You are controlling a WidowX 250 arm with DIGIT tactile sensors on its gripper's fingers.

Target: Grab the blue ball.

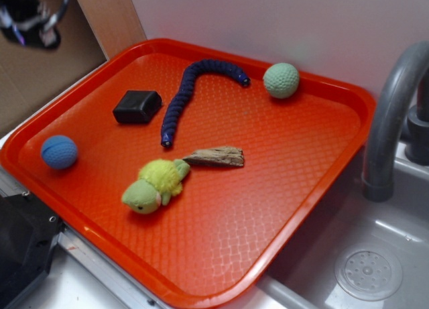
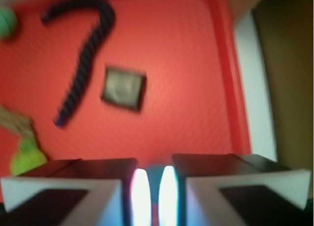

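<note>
The blue ball lies free on the orange tray near its left rim. My gripper hangs blurred at the top left, high above the left part of the tray, roughly over the ball. In the wrist view my gripper fills the bottom edge. Its two fingers stand almost together with only a thin slit between them and hold nothing. A sliver of blue shows through that slit, down on the tray.
On the tray lie a black box, a long dark-blue snake toy, a pale green ball, a wood piece and a yellow-green plush. A grey faucet and a sink drain are on the right.
</note>
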